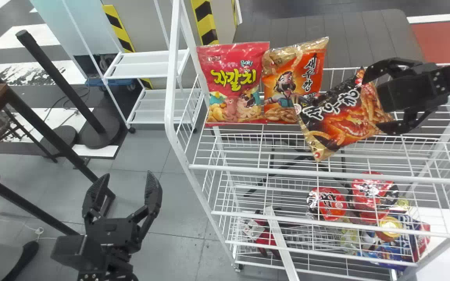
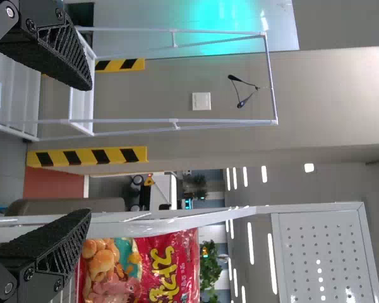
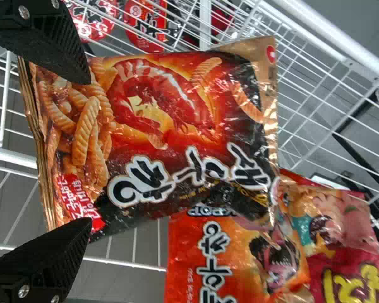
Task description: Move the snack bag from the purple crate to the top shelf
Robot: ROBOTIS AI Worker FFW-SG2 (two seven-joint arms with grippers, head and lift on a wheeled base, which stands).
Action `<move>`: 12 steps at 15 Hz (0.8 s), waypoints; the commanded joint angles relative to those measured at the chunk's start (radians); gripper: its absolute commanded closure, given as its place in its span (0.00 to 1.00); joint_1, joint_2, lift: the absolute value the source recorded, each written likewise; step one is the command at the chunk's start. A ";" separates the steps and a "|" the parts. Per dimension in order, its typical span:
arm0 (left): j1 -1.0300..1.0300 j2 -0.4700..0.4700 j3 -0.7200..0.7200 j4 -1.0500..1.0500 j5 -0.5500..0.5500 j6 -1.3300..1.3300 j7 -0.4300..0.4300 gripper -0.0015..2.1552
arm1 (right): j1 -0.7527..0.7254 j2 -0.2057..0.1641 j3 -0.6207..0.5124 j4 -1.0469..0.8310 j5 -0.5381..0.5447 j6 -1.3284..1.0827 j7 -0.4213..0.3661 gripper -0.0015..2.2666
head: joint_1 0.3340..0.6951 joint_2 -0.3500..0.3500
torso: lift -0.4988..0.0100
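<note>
At the far left of what I can see, the left gripper [image 1: 127,175] waits over the floor beside the rack, fingers spread wide with nothing between them; parked there, I'd guess, to leave the shelf to the other arm. It points away from the robot, toward the far side.

Next comes the rack's upright post [image 1: 170,86], then a pink snack bag [image 1: 234,84] and an orange snack bag [image 1: 291,82] side by side on the top shelf [image 1: 365,176], fronts showing, as in a shop display.

Right of them is the black snack bag [image 1: 344,115], the one being moved. It's at the top shelf, slanted, its left end overlapping the orange one and a lower corner pointing near; presumably it is meant to join that row, though it looks askew to me.

The right gripper [image 1: 371,103] is at its right end, fingers wide, one toward the far side and one toward the near side, with no pinch that I can make out. That arm comes in from the right, pointing left along the rack, perhaps so its body keeps off the neighbouring bags.
</note>
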 commanded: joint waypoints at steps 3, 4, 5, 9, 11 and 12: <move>-0.001 0.000 0.000 0.001 0.000 -0.005 0.000 0.06 | 0.010 0.025 0.031 0.019 0.074 0.013 -0.061 0.01 | 1.00 0.83 | 0.99; -0.001 0.000 0.000 0.002 0.000 -0.008 0.000 0.06 | 0.009 0.026 0.036 0.020 0.086 0.025 -0.086 0.01 | 1.00 0.84 | 0.99; -0.001 0.000 0.000 0.005 0.002 -0.008 0.000 0.06 | 0.009 0.028 0.036 0.020 0.090 0.043 -0.098 0.01 | 1.00 0.84 | 0.99; -0.003 0.000 0.000 0.005 0.002 -0.011 0.000 0.06 | 0.010 0.031 0.040 0.020 0.072 0.129 -0.130 0.01 | 1.00 0.83 | 0.99; -0.003 0.000 -0.001 0.005 0.002 -0.011 0.000 0.06 | 0.010 0.031 0.037 0.020 0.058 0.166 -0.133 0.02 | 1.00 0.82 | 0.99; -0.003 0.000 0.000 0.005 0.002 -0.011 0.000 0.06 | 0.010 0.032 0.037 0.020 0.043 0.166 -0.129 0.04 | 1.00 0.81 | 0.99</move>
